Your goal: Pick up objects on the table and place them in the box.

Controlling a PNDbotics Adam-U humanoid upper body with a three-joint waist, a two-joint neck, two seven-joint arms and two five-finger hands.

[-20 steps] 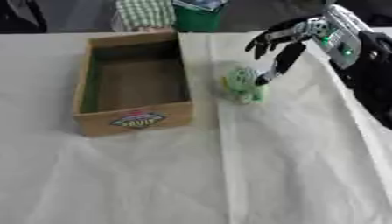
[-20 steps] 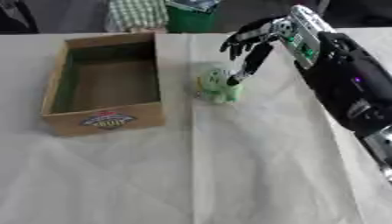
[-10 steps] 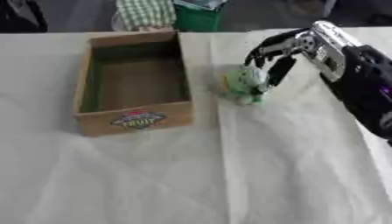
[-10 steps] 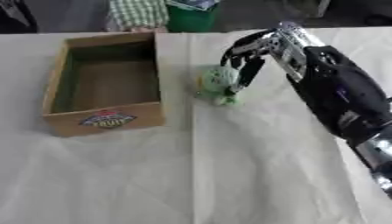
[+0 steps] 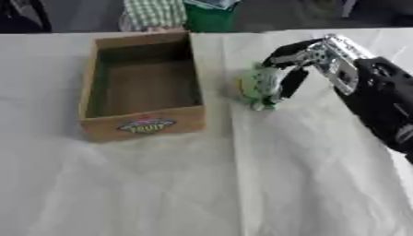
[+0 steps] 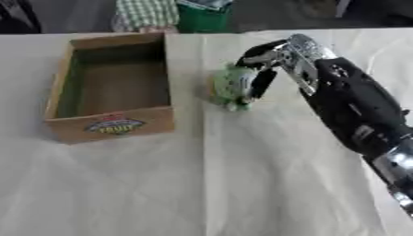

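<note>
A small pale green toy [image 5: 251, 87] lies on the white cloth just right of the cardboard box [image 5: 141, 124]. The box has a fruit label on its front wall, and I see nothing inside it. My right hand [image 5: 327, 57] comes in from the right and sits over the toy. Its fingers curl over the toy's top and far side, and the thumb [image 5: 288, 85] presses on its right side. The toy still rests on the cloth. My left hand shows in neither view.
A white cloth [image 5: 282, 175] with a fold line down the middle covers the table. A dark green container [image 5: 208, 16] stands at the far edge behind the box. My black right forearm [image 6: 355, 106] crosses the right side.
My right hand has come down and to the left onto the green toy. Its fingers, spread a second ago, now curl round it. The box has not moved.
</note>
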